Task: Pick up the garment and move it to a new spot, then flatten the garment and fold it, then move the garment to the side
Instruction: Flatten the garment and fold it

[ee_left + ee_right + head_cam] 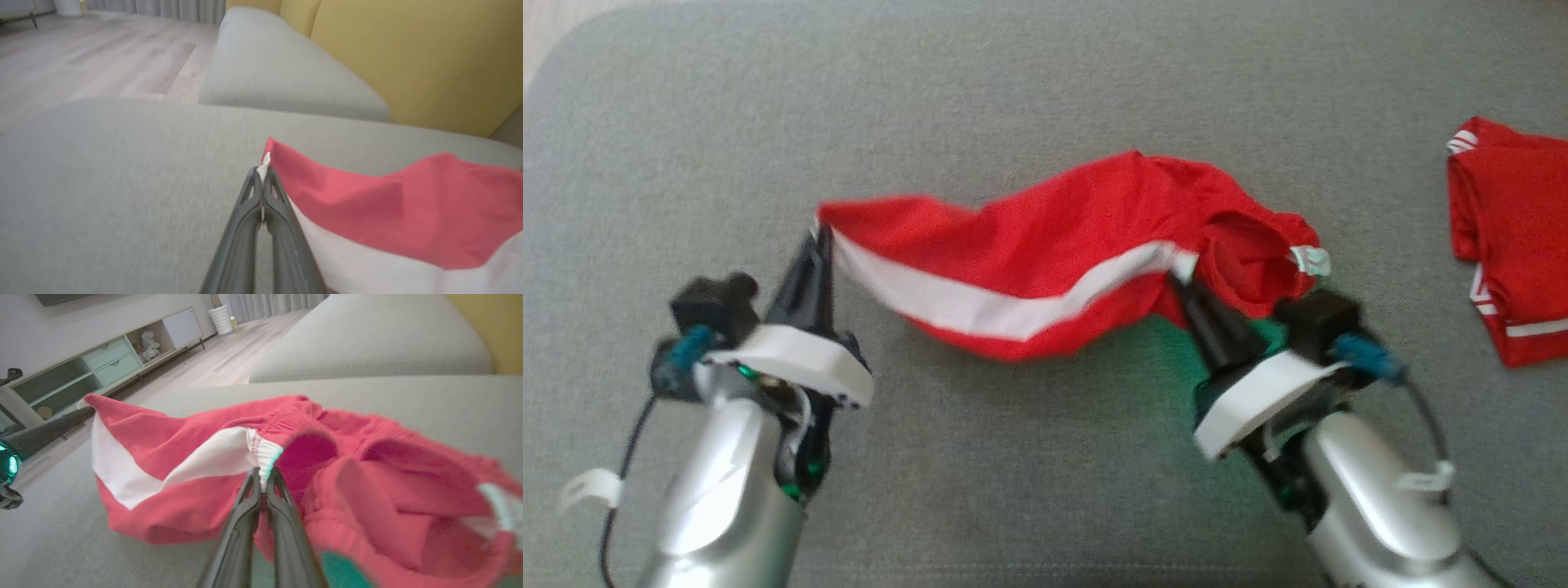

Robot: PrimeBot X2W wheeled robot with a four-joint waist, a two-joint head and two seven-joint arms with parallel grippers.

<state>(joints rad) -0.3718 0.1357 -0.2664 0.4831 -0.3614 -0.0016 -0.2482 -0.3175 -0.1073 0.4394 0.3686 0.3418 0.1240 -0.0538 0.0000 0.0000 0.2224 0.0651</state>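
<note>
I have the red garment (1054, 237) held up between both tools, just over the middle of the grey cushion (1045, 82). My left tool (821, 238) is pinched tight on the end by the white stripe. My right tool (1181, 287) is pinched tight on the stretchy waist end. The cloth sags in between. I think this is the carry step, or the start of making it flat. Next I should pull the ends apart gently and lay it smooth on the cushion, well away from the other red cloth (1515, 245) at the cushion's right side.
</note>
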